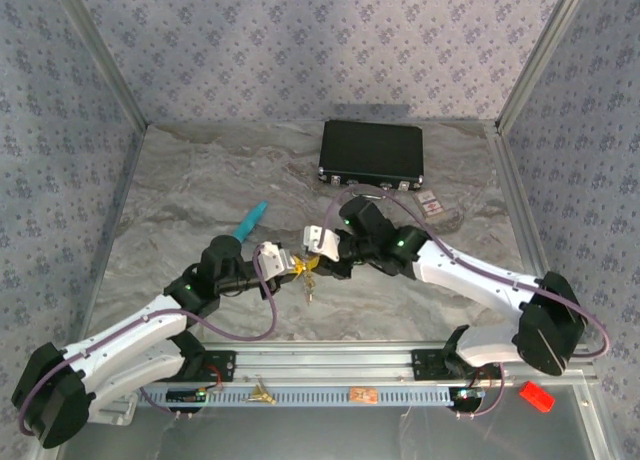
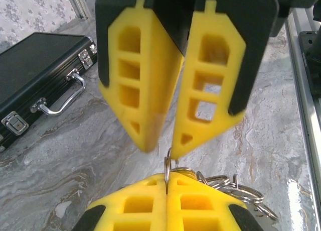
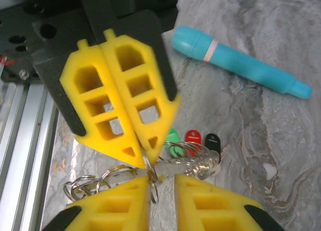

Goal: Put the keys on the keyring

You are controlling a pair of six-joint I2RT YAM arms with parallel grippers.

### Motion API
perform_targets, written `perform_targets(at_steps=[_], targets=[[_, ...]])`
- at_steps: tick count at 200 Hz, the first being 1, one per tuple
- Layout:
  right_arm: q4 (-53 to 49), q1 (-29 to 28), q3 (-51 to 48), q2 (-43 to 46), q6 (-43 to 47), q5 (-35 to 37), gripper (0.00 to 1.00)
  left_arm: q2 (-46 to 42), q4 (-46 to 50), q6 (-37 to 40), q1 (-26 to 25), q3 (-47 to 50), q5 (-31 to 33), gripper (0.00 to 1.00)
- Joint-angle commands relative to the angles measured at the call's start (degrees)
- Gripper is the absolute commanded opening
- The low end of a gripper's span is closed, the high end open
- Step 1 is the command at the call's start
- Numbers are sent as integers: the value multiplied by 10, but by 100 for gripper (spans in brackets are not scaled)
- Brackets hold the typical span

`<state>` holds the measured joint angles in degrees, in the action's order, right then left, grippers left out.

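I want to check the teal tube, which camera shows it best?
The right wrist view: the teal tube lies whole and close up. The top external view shows it small, next to the left arm.

Closed black case (image 1: 371,152) on marble table (image 1: 200,185), teal tube (image 1: 252,219) lying flat

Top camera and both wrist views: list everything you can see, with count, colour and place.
Case: one, black, far side of table.
Tube: one, teal, beyond the left arm.
Keyring: bunched silver rings, between the grippers.
Tags: three, green, red, black, beside the rings.
Brass pieces: possibly keys, count unclear, on the front rail.
Red item: one, near right corner.
Table: one, grey marble.
Left gripper: one, yellow fingers, shut on a ring.
Right gripper: one, yellow fingers, slightly apart, above that ring.
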<state>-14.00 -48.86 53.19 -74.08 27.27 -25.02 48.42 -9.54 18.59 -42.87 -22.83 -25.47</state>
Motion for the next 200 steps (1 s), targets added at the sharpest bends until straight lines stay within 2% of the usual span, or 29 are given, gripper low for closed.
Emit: perform_targets(at_steps=[1, 36, 70, 92, 104, 121, 130, 134, 147, 166, 200], targets=[[94, 28, -49, 58, -76, -19, 22, -13, -52, -5, -3, 8, -9, 0], [219, 41, -139, 134, -147, -6, 23, -14, -81, -11, -3, 22, -1, 0], [219, 41, -160, 149, -163, 0, 26, -14, -88, -13, -2, 24, -1, 0], [169, 25, -132, 159, -161, 91, 24, -15, -92, -17, -3, 23, 0, 0], [183, 15, -141, 175, -161, 125, 25, -17, -99, -20, -3, 25, -1, 0], [230, 13, -178, 192, -158, 128, 32, -15, -104, -22, -2, 27, -3, 0], [241, 13, -193, 188, -141, 107, 47, -14, -105, -22, -2, 28, -4, 0], [237, 13, -198, 181, -115, 90, 50, -13, -106, -22, -2, 27, -4, 0], [183, -2, -180, 144, -46, 103, 41, -11, -106, -23, -2, 26, -6, 0], [142, 7, -142, 110, -57, 67, 28, -13, -103, -23, -2, 25, -5, 0], [252, 14, -186, 112, -72, 23, 34, -12, -106, -25, -2, 29, -6, 0]])
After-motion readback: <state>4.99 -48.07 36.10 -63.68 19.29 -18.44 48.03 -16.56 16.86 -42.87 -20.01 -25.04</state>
